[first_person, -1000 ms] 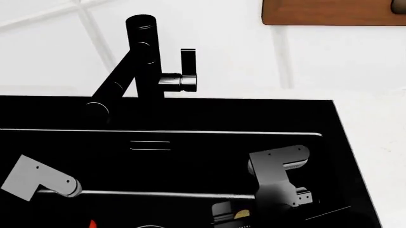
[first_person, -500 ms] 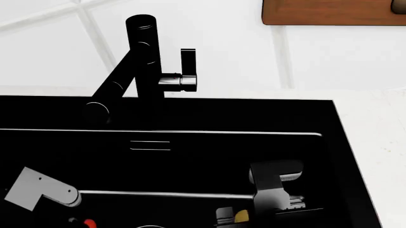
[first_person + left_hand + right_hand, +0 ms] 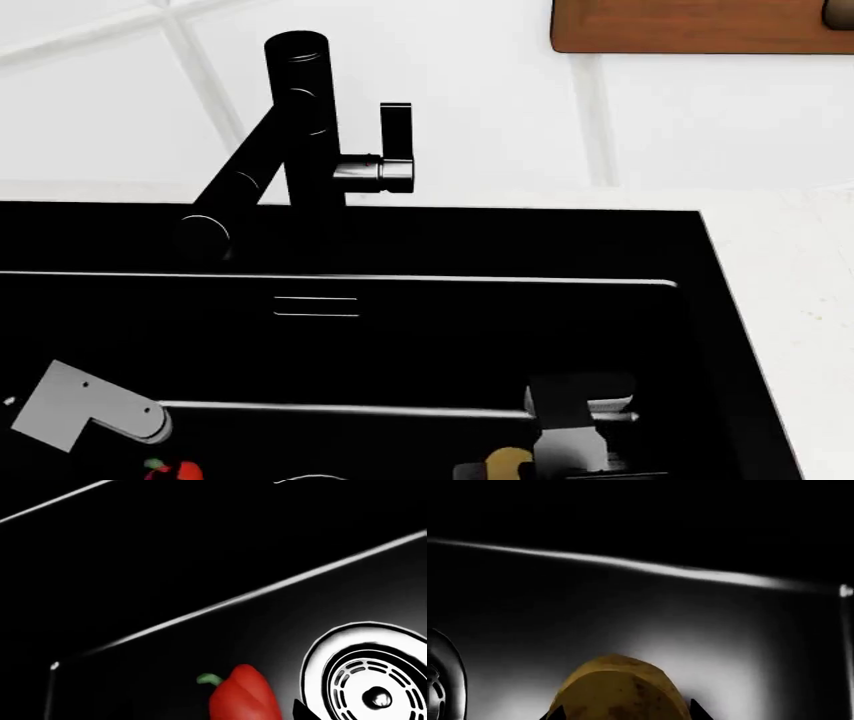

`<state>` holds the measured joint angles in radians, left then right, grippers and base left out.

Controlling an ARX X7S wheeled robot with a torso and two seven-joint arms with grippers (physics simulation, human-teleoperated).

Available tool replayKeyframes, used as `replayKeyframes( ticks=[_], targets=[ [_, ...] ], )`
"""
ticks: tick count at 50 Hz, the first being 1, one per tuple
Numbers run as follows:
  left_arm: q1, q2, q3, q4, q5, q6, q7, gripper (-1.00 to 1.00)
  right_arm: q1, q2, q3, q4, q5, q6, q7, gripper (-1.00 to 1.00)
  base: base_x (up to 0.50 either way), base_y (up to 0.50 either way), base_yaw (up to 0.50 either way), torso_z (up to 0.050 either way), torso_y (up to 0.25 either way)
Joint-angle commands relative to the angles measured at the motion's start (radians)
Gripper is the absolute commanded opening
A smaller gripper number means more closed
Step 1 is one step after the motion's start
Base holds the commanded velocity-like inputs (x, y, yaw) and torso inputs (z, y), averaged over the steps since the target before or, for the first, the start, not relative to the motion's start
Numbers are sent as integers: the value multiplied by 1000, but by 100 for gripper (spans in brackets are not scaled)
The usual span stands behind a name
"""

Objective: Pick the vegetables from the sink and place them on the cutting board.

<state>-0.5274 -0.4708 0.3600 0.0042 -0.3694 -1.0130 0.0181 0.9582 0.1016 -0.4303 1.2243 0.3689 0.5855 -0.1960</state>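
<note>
While the potato sits between its spread fingertips, the right claw stays unclosed.

A white tiled wall fills the upper head view, its pale grout lines running slantwise at the left and upright near the middle. Below it, a white counter runs along the far side of the dark basin and widens at the right. A reddish-brown wooden board stands against the wall at the top right, cut off by the frame. The light is bright and even.
</note>
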Motion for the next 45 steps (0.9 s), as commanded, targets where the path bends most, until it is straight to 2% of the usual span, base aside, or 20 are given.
replayKeyframes(
  ticks=[1, 6, 15, 20, 29, 39, 45],
  targets=[
    [-1, 4, 1, 8, -4, -6, -4, 100, -109, 52, 63, -459, -38, 248, 34, -100, 0, 0, 0, 0, 0],
    [5, -7, -5, 12, -8, -3, -2, 100, -136, 88, 78, -787, 17, 453, 79, -100, 0, 0, 1, 0, 0],
    [14, -3, 1, -5, -2, 9, -6, 100, -269, 99, 187, -1178, 73, 557, 223, -100, 0, 0, 0, 0, 0],
    [12, 7, 16, -10, 3, 5, -10, 100, -250, 107, 248, -1361, 124, 675, 266, -100, 0, 0, 0, 0, 0],
    [-32, 54, 70, -143, 33, 71, 17, 100, -210, 102, 340, -1504, 188, 793, 302, -100, 0, 0, 0, 0, 0],
    [-103, 127, 117, -418, 81, 207, 53, 100, -146, 91, 407, -1692, 263, 959, 354, -100, 0, 0, 0, 0, 0],
    [-133, 170, 157, -583, 126, 296, 54, 100, -106, 142, 458, -1705, 538, 982, 558, -100, 0, 0, 0, 0, 0]
  ],
)
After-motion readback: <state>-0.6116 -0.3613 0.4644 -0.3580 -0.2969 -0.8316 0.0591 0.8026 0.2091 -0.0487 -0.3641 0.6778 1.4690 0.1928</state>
